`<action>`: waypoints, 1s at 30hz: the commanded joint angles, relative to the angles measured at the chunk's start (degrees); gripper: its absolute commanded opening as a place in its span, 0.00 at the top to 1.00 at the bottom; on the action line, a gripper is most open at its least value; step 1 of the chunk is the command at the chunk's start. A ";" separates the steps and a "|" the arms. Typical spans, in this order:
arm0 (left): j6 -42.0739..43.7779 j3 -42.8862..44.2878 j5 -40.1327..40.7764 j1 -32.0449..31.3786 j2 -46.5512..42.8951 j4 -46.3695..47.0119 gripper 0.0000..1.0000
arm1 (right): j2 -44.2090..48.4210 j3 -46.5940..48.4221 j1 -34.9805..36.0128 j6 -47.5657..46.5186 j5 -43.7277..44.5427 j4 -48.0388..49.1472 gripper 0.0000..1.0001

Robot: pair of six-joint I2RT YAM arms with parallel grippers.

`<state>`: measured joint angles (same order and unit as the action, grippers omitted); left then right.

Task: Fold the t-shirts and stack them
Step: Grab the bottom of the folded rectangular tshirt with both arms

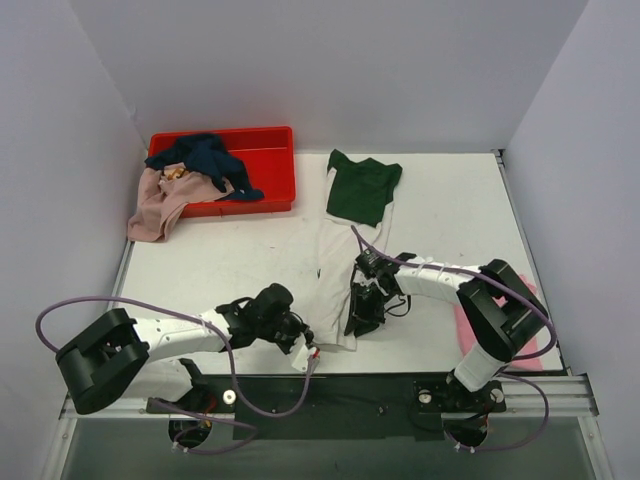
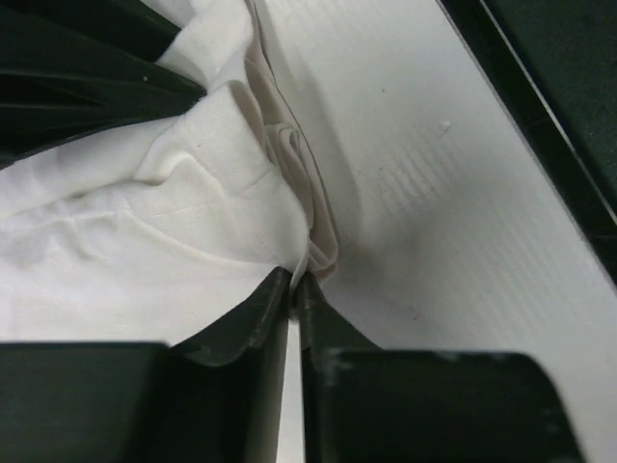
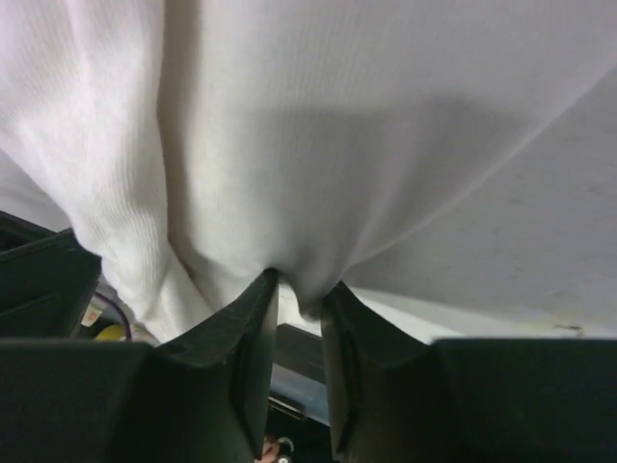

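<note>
A white t-shirt (image 1: 338, 265) with a dark green upper part (image 1: 362, 187) lies lengthwise on the table's middle. My left gripper (image 1: 307, 352) is at the shirt's near left corner. In the left wrist view it (image 2: 297, 280) is shut on the bunched white hem (image 2: 308, 217). My right gripper (image 1: 358, 318) is at the shirt's near right edge. In the right wrist view it (image 3: 301, 289) is closed on a fold of the white cloth (image 3: 289, 145), which is lifted and fills that view. A bright pink t-shirt (image 1: 466, 328) lies at the right, partly under the right arm.
A red crate (image 1: 270, 150) stands at the back left, with a navy t-shirt (image 1: 205, 158) in it and a dusty pink one (image 1: 160, 205) spilling over its left end onto the table. The table's near edge (image 1: 400, 365) runs just below both grippers.
</note>
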<state>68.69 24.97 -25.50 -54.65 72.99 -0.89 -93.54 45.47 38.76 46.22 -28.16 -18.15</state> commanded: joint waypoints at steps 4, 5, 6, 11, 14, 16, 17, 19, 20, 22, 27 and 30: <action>-6.45 2.09 -0.34 -0.98 -2.49 -1.12 1.00 | 4.85 -5.48 0.52 1.33 0.92 2.60 1.00; -7.76 2.27 -0.43 -1.33 -3.11 -3.22 1.00 | 6.60 -6.01 0.70 1.33 0.74 2.60 1.00; -9.08 3.32 -0.69 -1.42 -4.42 -4.20 1.00 | 7.48 -6.36 0.87 1.25 0.22 2.51 1.00; -18.92 10.78 -5.68 -0.90 -7.95 -15.00 1.00 | 13.90 -6.62 2.80 1.59 -0.58 -1.08 1.00; -24.53 13.08 -7.81 0.42 -9.71 -17.13 1.00 | 19.25 -6.45 3.42 2.21 -1.54 -4.43 1.00; -28.67 14.75 -9.21 3.39 -10.06 -16.34 1.00 | 22.59 -5.75 3.43 2.74 -1.90 -7.15 1.00; -30.17 16.15 -11.13 4.89 -10.06 -15.47 1.00 | 23.48 -5.31 3.34 2.65 -1.98 -8.38 1.00; -34.04 17.91 -12.12 8.41 -9.63 -13.01 1.00 | 25.24 -3.99 1.85 2.83 -3.03 -9.09 1.00; -35.54 18.44 -11.69 9.81 -9.36 -11.26 1.00 | 25.33 -3.21 0.28 2.74 -3.56 -9.01 1.00; -34.85 20.64 -10.29 10.27 -7.96 -10.11 1.00 | 24.46 -1.71 -3.15 1.86 -5.23 -9.18 1.00; -30.46 24.77 -8.00 10.62 -2.60 -11.76 1.00 | 20.94 1.19 -10.63 -3.31 -8.22 -11.11 1.00; -11.50 29.59 -13.58 11.15 -2.06 -33.35 1.00 | 19.71 0.76 -11.87 -5.43 -8.58 -14.27 1.00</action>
<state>39.27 48.45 -33.54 -44.25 70.22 -14.94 -72.47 44.99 28.08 44.80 -34.37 -25.98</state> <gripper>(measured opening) 0.030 0.005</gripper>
